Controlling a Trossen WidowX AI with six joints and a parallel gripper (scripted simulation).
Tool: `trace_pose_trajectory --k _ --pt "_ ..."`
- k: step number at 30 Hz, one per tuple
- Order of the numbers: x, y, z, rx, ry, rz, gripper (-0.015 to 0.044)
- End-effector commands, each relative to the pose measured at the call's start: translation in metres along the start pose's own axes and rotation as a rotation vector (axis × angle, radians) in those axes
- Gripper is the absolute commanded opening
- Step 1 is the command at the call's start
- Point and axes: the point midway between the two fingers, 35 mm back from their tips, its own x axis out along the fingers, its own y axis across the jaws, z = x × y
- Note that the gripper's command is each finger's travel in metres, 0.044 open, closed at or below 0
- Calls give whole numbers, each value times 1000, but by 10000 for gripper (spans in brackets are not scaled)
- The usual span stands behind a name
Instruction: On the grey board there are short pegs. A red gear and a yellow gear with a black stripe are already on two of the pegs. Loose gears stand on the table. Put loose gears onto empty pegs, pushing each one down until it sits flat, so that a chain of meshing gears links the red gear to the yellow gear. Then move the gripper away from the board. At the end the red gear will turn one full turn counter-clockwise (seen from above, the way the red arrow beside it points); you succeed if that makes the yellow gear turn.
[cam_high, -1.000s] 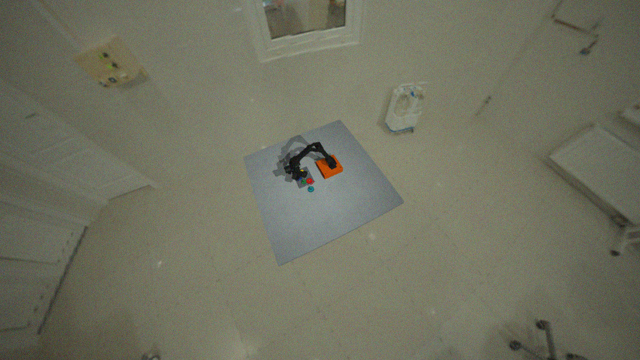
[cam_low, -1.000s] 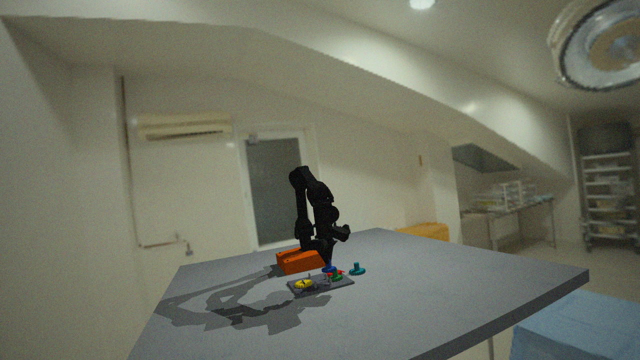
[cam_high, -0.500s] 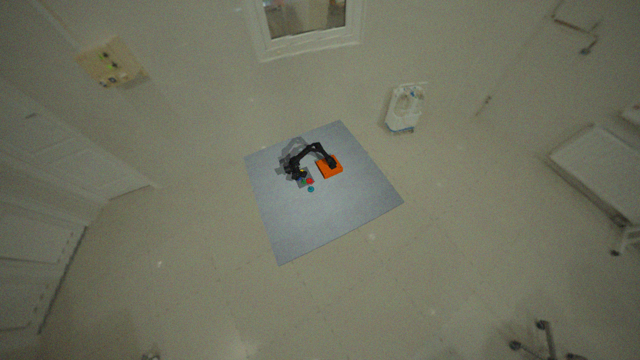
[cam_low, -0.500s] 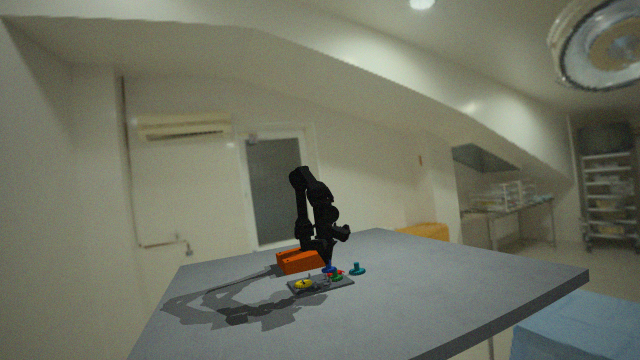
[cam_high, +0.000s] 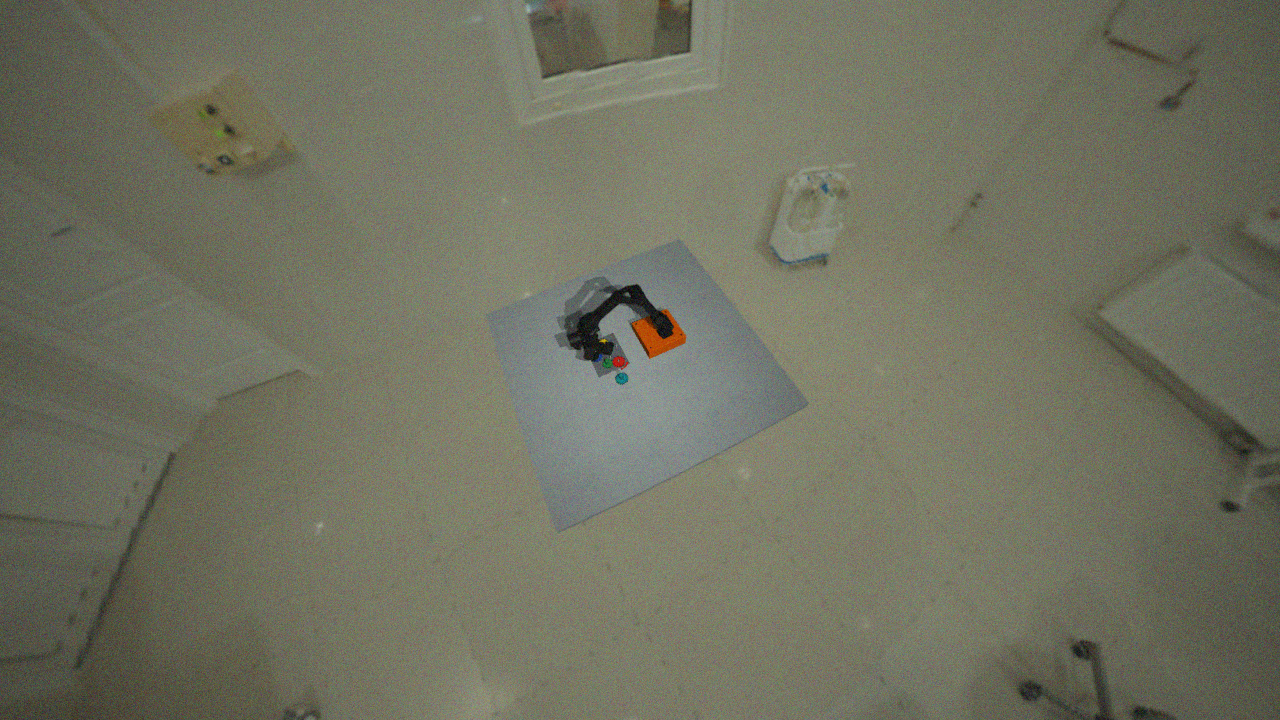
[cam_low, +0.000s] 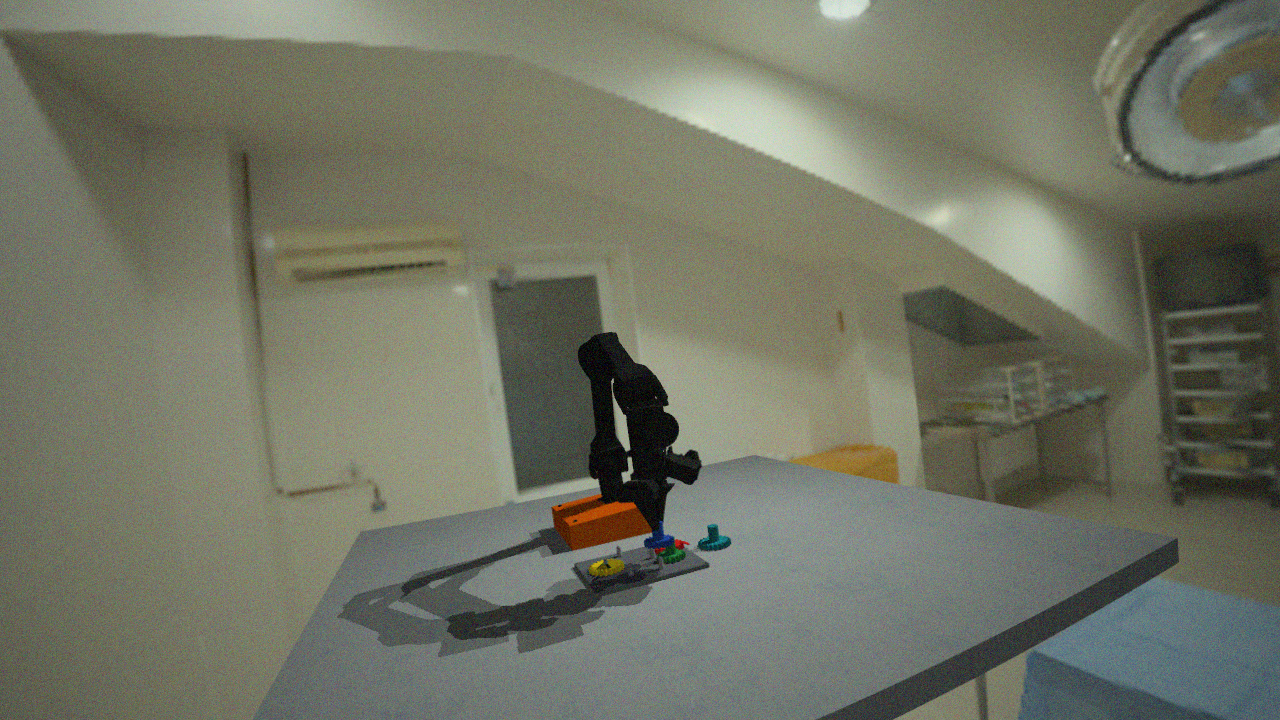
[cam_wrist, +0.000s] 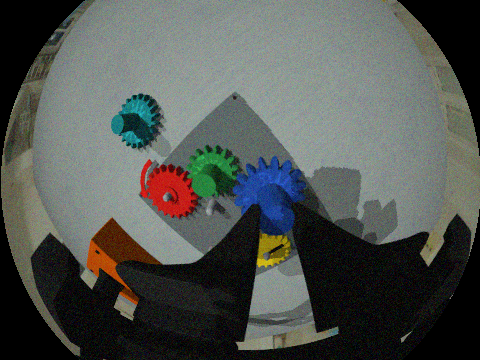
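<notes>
My gripper (cam_wrist: 275, 210) (cam_low: 658, 524) is shut on the stem of the blue gear (cam_wrist: 267, 175) (cam_low: 659, 541), which hangs above the grey board (cam_wrist: 235, 120) (cam_low: 700, 567). In the wrist view it covers part of the board between the green and yellow gears. The green gear (cam_wrist: 215, 159) (cam_low: 673, 557) sits on the board beside the red gear (cam_wrist: 175, 185) (cam_high: 619, 361), their teeth at each other. The yellow gear (cam_wrist: 281, 246) (cam_low: 605, 567) is partly hidden behind blue gear and fingers. A bare peg (cam_wrist: 210, 206) stands near the green gear. The teal gear (cam_wrist: 150, 117) (cam_low: 714, 542) (cam_high: 622, 378) stands off the board.
The orange base block (cam_wrist: 110, 245) (cam_low: 599, 526) (cam_high: 651, 342) of the arm stands beside the board. The red arrow (cam_wrist: 144, 180) curves around the outer side of the red gear. The table (cam_high: 662, 429) (cam_low: 859, 573) carries everything, and the arm's shadow falls across it.
</notes>
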Motion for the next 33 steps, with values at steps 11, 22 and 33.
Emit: trace_pose_trajectory --k 11,22,33 --pt "22 1 -3 -70 9 6 0" --pt "39 2 -2 135 10 5 0" --pt "34 1 -3 239 10 4 0"
